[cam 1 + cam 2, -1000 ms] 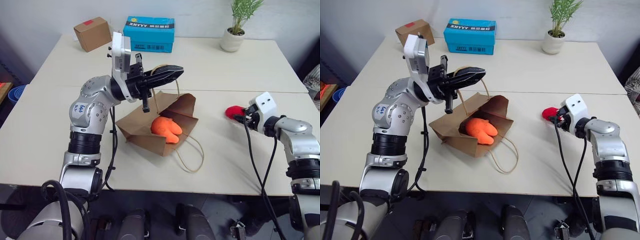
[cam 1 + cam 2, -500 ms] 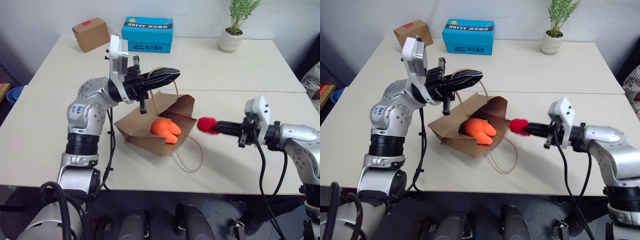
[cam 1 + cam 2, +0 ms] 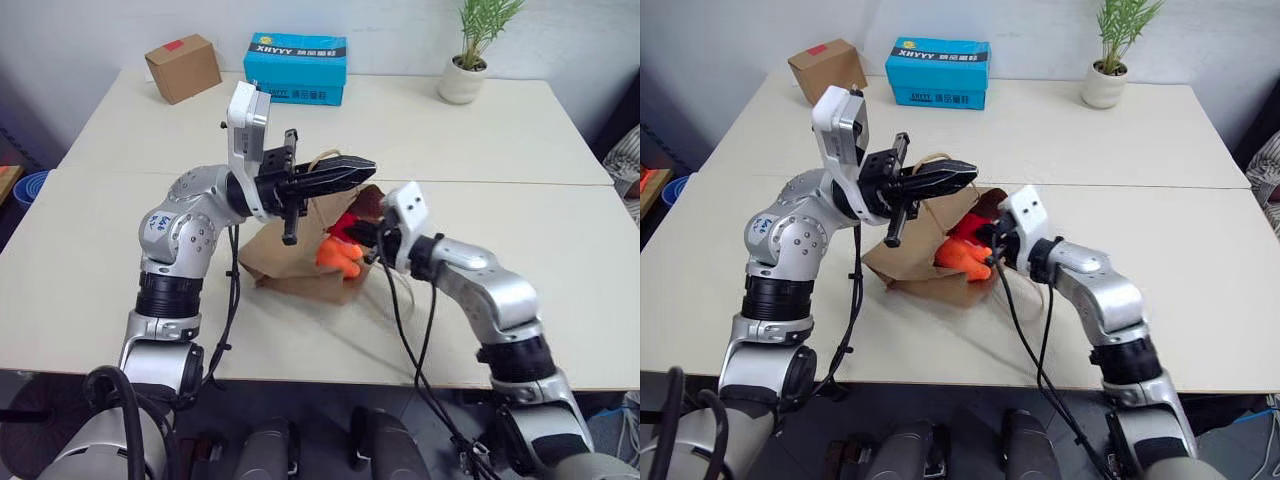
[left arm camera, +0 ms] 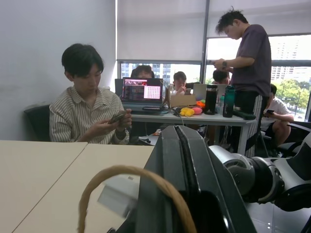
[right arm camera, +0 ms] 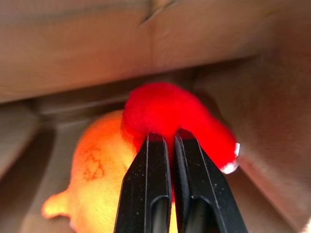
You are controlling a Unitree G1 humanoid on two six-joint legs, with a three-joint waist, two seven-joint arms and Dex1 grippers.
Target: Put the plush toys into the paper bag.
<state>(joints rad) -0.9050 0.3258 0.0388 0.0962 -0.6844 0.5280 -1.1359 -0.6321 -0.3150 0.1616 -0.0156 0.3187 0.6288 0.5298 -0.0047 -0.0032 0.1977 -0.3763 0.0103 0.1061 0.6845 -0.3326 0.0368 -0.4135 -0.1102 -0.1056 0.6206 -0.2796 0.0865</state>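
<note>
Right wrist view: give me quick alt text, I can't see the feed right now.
The right gripper, its two black fingers shut, pinches the red plush toy inside the paper bag. The orange plush toy lies just beside and under the red one, with the bag's brown walls around them.

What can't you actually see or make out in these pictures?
- Whether the red toy touches the orange toy: right wrist view, the right gripper covers where they meet.
- The paper bag opening: head views, both arms cover it.
- The left gripper base: left wrist view, cut off.
</note>
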